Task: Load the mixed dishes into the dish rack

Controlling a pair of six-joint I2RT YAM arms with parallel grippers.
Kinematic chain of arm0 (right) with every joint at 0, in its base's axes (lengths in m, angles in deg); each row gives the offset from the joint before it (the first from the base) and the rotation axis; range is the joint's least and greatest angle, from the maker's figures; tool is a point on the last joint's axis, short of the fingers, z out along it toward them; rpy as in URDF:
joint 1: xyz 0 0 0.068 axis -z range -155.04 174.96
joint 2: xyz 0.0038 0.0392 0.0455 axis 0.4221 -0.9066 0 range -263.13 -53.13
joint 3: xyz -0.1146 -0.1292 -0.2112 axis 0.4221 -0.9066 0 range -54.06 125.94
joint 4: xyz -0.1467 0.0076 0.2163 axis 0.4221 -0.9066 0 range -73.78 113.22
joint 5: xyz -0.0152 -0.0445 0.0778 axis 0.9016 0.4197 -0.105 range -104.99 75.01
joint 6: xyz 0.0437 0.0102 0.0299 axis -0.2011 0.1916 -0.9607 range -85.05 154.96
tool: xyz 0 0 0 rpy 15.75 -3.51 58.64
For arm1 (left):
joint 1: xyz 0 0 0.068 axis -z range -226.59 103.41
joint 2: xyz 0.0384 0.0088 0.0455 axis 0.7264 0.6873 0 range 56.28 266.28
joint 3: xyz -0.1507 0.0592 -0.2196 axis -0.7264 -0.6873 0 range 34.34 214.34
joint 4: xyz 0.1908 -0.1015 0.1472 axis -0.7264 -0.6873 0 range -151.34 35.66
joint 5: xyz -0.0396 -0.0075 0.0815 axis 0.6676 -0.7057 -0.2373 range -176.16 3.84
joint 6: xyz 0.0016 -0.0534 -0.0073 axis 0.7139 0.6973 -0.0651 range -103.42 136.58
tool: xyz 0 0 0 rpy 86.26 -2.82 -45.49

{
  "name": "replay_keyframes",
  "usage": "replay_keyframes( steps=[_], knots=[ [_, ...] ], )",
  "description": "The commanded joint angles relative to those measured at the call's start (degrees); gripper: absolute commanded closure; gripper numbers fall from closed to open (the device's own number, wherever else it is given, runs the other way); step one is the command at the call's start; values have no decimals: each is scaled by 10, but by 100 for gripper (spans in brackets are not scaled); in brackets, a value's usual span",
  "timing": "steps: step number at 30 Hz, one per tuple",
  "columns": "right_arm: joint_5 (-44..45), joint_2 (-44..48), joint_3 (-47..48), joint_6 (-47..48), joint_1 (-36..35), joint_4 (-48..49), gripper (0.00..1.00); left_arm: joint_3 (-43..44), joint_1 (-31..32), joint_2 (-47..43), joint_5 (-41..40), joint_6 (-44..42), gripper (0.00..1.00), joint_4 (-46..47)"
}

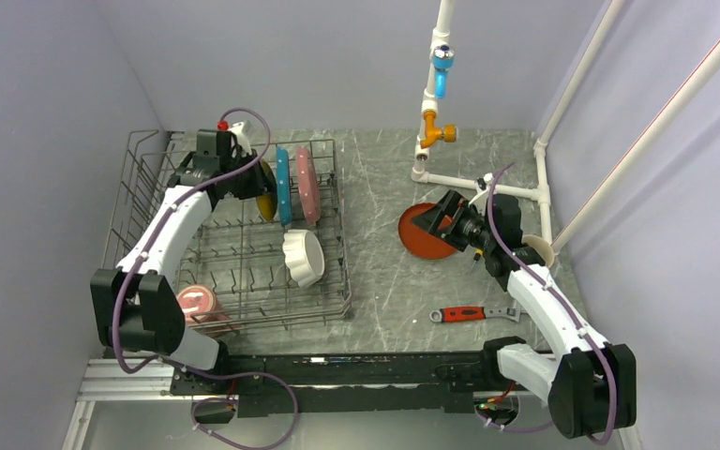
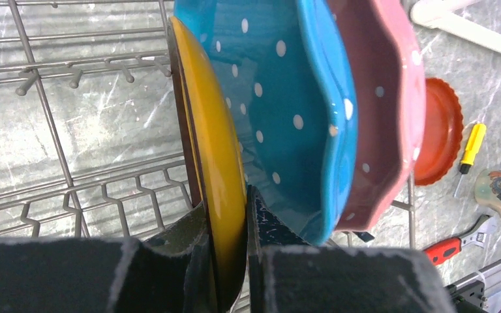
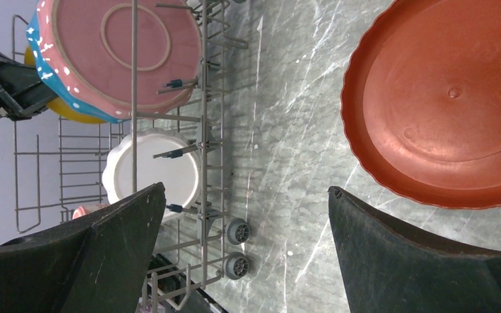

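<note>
Wrench (image 1: 464, 313) lies near wide-open right end effector (image 3: 246, 190); left end effector (image 2: 227, 202) pinches yellow-centred plate (image 2: 215, 130) beside blue plate (image 2: 280, 98).

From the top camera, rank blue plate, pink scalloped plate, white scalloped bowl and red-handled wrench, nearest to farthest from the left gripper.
From the left gripper:
1. Blue plate, upright just right of it.
2. Pink scalloped plate, next slot right.
3. White scalloped bowl, toward the dish rack's near right corner.
4. Red-handled wrench, on the table, far right.
</note>
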Motion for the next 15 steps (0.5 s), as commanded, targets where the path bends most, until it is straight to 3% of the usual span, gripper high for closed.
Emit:
replay_keyframes(
  steps=[1,5,15],
  knots=[
    [-7,2,3,-2,0,29,4,15,-13,-62,15,-12,100,43],
    [-9,-4,7,-1,0,28,4,-5,-18,-86,3,-10,100,58],
    [-9,-2,8,3,0,27,4,6,-22,-45,12,-13,100,42]
  ],
)
